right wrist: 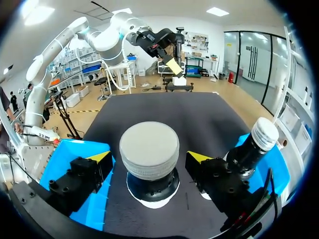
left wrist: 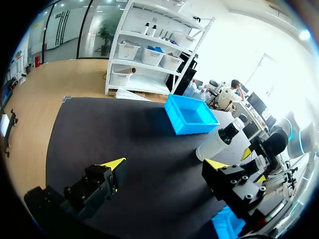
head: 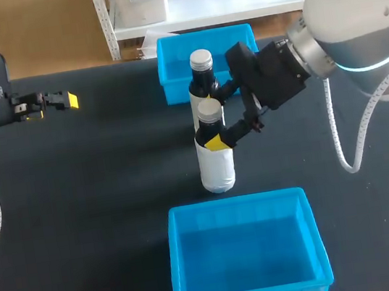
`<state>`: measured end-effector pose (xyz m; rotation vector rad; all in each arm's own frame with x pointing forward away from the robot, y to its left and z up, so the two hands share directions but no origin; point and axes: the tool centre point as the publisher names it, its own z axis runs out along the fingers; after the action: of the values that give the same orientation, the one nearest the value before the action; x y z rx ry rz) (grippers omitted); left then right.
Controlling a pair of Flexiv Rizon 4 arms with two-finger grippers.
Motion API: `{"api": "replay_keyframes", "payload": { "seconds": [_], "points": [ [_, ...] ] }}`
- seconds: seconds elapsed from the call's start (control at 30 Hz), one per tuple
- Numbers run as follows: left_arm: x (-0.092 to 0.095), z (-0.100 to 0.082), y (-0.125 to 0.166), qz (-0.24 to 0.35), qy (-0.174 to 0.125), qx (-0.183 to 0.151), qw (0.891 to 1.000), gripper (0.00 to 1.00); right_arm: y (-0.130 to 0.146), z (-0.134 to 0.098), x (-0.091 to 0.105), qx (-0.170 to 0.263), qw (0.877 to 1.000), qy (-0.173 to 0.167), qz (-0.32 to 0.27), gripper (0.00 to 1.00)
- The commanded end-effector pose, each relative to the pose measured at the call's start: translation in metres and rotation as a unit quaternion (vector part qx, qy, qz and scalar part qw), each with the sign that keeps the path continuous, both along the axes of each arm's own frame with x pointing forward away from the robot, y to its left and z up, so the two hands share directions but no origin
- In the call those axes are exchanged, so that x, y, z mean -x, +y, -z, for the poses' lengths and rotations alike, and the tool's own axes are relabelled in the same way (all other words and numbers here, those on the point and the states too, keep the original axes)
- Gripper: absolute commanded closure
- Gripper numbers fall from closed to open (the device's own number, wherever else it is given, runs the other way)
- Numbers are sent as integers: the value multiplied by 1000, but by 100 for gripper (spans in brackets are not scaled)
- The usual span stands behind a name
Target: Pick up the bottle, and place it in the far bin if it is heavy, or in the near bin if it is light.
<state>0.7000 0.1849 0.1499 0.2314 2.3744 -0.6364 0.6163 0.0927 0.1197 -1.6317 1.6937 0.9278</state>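
Observation:
Two dark bottles with white labels and grey caps stand upright between the bins. The nearer bottle [head: 215, 158] has its neck between the fingers of my right gripper [head: 219, 117], which is open at neck height with a small gap on each side [right wrist: 149, 157]. The farther bottle [head: 202, 78] stands just in front of the far blue bin [head: 172, 67], beside one right finger [right wrist: 255, 143]. The near blue bin [head: 249, 284] is empty. My left gripper [head: 56, 103] hovers open at the table's far left, holding nothing [left wrist: 164, 164].
The far bin [left wrist: 192, 114] looks empty in the left wrist view, and the nearer bottle [left wrist: 219, 142] stands to its right. Bare black table [head: 79, 206] lies left of the bottles. My right arm [head: 352, 27] reaches in from the right over the table.

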Motion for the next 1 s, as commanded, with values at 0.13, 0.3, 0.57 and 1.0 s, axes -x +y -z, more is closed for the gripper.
{"api": "replay_keyframes", "payload": {
  "seconds": [0.13,0.3,0.57,1.0],
  "points": [
    [0,0,0,0,0,0,1000,0,1,2,-1,-4,1000,0,-1,31],
    [0,0,0,0,0,0,1000,0,2,1,-2,-6,1000,0,-2,33],
    [0,0,0,0,0,0,1000,0,2,1,-2,-6,1000,-1,-3,53],
    [0,0,0,0,0,0,1000,0,-6,-8,-3,-7,1000,-12,6,100]
  ]
}}
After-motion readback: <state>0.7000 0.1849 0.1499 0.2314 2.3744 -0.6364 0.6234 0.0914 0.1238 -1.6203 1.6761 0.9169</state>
